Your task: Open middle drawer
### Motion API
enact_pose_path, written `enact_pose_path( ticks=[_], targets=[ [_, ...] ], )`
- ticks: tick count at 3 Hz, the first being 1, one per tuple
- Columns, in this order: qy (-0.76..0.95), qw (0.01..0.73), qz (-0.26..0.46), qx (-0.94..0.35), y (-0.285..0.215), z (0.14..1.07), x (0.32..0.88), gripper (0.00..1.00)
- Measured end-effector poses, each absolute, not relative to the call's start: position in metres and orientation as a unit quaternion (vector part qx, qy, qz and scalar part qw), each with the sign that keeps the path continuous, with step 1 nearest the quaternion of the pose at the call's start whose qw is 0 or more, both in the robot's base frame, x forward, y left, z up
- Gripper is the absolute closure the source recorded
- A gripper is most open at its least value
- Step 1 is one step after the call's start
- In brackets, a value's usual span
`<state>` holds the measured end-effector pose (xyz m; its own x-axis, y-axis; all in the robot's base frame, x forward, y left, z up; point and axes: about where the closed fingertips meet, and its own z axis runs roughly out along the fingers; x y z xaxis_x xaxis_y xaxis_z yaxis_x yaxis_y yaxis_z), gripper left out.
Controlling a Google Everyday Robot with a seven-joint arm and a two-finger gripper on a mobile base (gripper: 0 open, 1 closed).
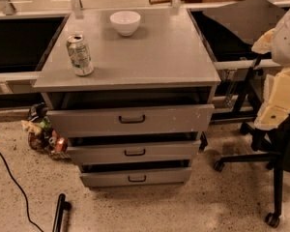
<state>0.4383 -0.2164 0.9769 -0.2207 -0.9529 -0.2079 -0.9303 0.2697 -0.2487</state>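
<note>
The grey cabinet (150,57) has three drawers stacked in its front. The middle drawer (174,151) is a wide shallow grey front with a small black bar handle (135,152). It lies between the taller top front with white scuffs (183,119) and the narrowest bottom front (169,177). A dark gap shows above each front. Part of my arm (282,93), white and cream, shows at the right edge, well to the right of the drawers. My gripper is in view.
A soda can (79,55) and a white bowl (125,22) stand on the cabinet top. Litter (43,134) lies on the floor at the cabinet's left. A black cable (12,180) and a black bar (60,211) are bottom left. A chair base with castors (261,158) stands right.
</note>
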Motion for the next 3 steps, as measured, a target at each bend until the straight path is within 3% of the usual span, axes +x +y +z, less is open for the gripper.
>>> enact_pose_path(
  ticks=[3],
  targets=[
    [0.756,0.185,0.020,-0.627,-0.207,0.916,0.443,0.00]
  ],
)
